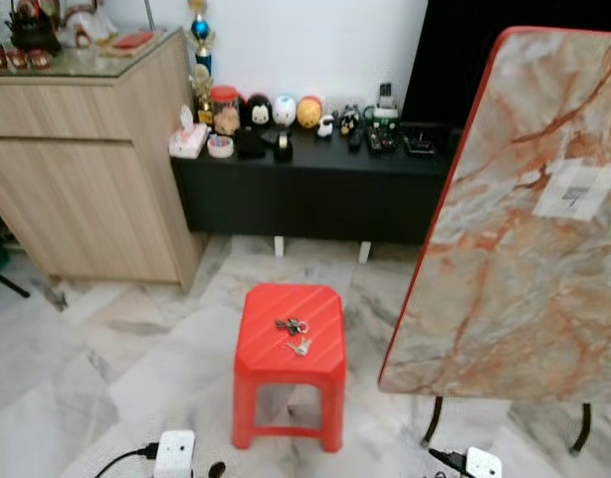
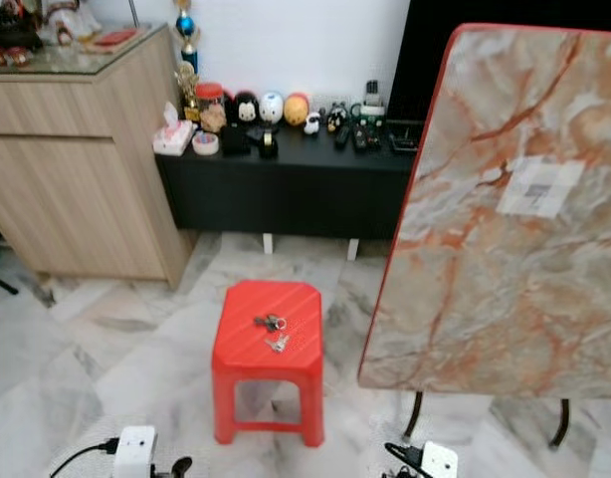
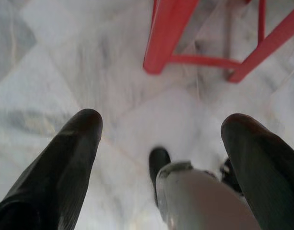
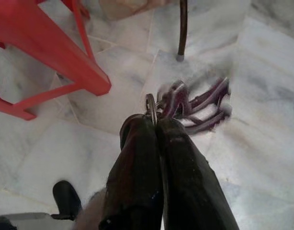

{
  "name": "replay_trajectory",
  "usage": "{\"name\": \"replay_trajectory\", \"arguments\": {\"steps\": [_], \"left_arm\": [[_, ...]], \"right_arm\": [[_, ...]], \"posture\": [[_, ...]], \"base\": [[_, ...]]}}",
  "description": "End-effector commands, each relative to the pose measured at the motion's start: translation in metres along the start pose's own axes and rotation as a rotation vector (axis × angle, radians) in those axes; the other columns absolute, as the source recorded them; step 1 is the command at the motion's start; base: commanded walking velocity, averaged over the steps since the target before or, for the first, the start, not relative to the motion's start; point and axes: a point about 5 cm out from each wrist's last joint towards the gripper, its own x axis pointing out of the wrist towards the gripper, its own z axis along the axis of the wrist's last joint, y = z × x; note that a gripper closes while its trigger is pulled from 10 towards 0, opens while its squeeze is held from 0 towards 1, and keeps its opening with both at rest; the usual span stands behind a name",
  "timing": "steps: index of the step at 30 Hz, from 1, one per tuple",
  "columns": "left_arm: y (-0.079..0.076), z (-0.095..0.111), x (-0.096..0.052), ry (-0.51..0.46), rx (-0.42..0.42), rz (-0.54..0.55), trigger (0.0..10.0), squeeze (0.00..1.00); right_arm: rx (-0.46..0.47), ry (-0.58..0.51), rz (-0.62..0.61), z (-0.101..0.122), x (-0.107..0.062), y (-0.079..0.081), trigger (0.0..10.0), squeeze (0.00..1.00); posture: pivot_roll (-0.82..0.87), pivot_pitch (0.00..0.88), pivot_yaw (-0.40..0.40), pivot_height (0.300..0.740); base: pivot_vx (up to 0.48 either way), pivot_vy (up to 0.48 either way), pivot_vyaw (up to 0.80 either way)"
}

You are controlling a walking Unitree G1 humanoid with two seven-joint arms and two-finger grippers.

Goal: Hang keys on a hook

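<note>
from the head views, a red stool (image 1: 290, 351) stands on a pale marble floor (image 1: 106, 349), and two small bunches of keys (image 1: 294, 335) lie on its seat, one just behind the other. to the right a marble-patterned tabletop with a red edge (image 1: 514, 229) is tipped up on dark legs. behind the stool a low black bench (image 1: 315, 189) along the white wall carries a row of small round figures, a tissue box and a roll of tape, with a wooden cabinet (image 1: 87, 159) to its left.

in the left wrist view, the left gripper (image 3: 161, 129) hangs over the floor near the stool's legs, its two black fingers (image 3: 65, 163) spread wide apart with nothing between them.

in the right wrist view, the right gripper (image 4: 156, 122) has its fingers pressed together, pinching a metal ring (image 4: 151, 106) from which a blurred bunch of keys (image 4: 197, 105) dangles above the floor, beside a stool leg and a thin dark table leg (image 4: 182, 28).
</note>
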Motion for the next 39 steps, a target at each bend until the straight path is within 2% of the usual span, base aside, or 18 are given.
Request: {"name": "replay_trajectory", "arguments": {"steps": [1, 5, 7, 9, 14, 16, 18, 20, 21, 23, 25, 28, 32, 36, 39], "left_arm": [[-0.007, 0.001, 0.001, 0.002, -0.002, -0.015, 10.0, 0.00], [-0.008, -0.001, 0.001, 0.004, -0.017, -0.010, 10.0, 0.00], [-0.009, -0.001, 0.001, 0.005, -0.018, -0.010, 10.0, 0.00], [-0.009, -0.002, 0.000, 0.006, -0.018, -0.010, 10.0, 0.00], [-0.008, -0.003, 0.000, 0.007, -0.019, -0.008, 10.0, 0.00], [-0.008, -0.003, 0.000, 0.008, -0.019, -0.007, 10.0, 0.00], [-0.007, -0.004, -0.001, 0.009, -0.018, -0.006, 10.0, 0.00], [-0.007, -0.004, -0.001, 0.009, -0.019, -0.004, 10.0, 0.00], [-0.007, -0.004, -0.001, 0.008, -0.020, -0.003, 10.0, 0.00], [-0.006, -0.004, -0.001, 0.008, -0.020, -0.002, 10.0, 0.00], [-0.006, -0.004, -0.001, 0.005, -0.022, -0.001, 10.0, 0.00], [-0.006, -0.003, -0.001, 0.001, -0.026, 0.001, 10.0, 0.00], [-0.006, -0.003, -0.001, -0.002, -0.030, 0.003, 10.0, 0.00], [-0.006, -0.002, -0.001, -0.007, -0.034, 0.006, 10.0, 0.00], [-0.006, -0.002, 0.000, -0.009, -0.034, 0.007, 10.0, 0.00]], "right_arm": [[0.015, -0.040, -0.012, 0.007, 0.000, -0.006, 10.0, 0.00], [0.047, -0.087, -0.015, 0.016, 0.001, -0.007, 10.0, 0.00], [0.058, -0.128, -0.009, 0.027, 0.003, -0.003, 10.0, 0.00], [0.046, -0.194, 0.002, 0.048, 0.006, 0.006, 10.0, 0.00], [0.028, -0.294, 0.006, 0.071, 0.007, 0.014, 10.0, 0.00], [-0.045, -0.339, 0.000, 0.082, 0.007, 0.017, 10.0, 0.00], [-0.052, -0.385, 0.004, 0.092, 0.006, 0.022, 10.0, 0.00], [-0.083, -0.475, -0.004, 0.109, 0.004, 0.028, 10.0, 0.00], [-0.116, -0.544, -0.016, 0.122, 0.001, 0.031, 10.0, 0.00], [-0.123, -0.584, -0.026, 0.129, -0.001, 0.033, 10.0, 0.00], [-0.119, -0.710, -0.059, 0.153, -0.008, 0.037, 10.0, 0.00], [-0.168, -0.883, -0.126, 0.182, -0.023, 0.040, 10.0, 0.00], [-0.189, -0.982, -0.186, 0.197, -0.033, 0.040, 10.0, 0.00], [-0.202, -1.079, -0.298, 0.216, -0.045, 0.038, 10.0, 0.00], [-0.206, -1.117, -0.354, 0.226, -0.051, 0.036, 10.0, 0.00]], "posture": [[-0.05, 0.000, -0.073, 0.740], [-0.05, 0.000, -0.078, 0.740], [-0.05, 0.000, -0.079, 0.740], [-0.05, 0.000, -0.081, 0.740], [-0.05, 0.000, -0.082, 0.740], [-0.05, 0.000, -0.082, 0.740], [-0.05, 0.000, -0.083, 0.740], [-0.05, 0.000, -0.086, 0.740], [-0.05, 0.000, -0.086, 0.740], [-0.05, 0.000, -0.086, 0.740], [-0.05, 0.000, -0.085, 0.740], [-0.06, 0.000, -0.090, 0.740], [-0.05, 0.000, -0.093, 0.740], [-0.05, 0.000, -0.092, 0.740], [-0.05, 0.000, -0.092, 0.740]], "base": [[0.000, -0.337, 0.00], [0.000, -0.084, 0.00], [0.000, 0.000, 0.00], [0.000, 0.000, 0.00], [0.000, 0.000, 0.00], [0.000, 0.000, 0.00], [0.000, 0.000, 0.00], [0.000, 0.000, 0.00], [0.000, 0.000, 0.00], [0.000, 0.000, 0.00], [0.000, 0.000, 0.00], [0.000, 0.000, 0.00], [0.000, 0.000, 0.00], [0.000, 0.000, 0.00], [0.000, 0.000, 0.00]]}}
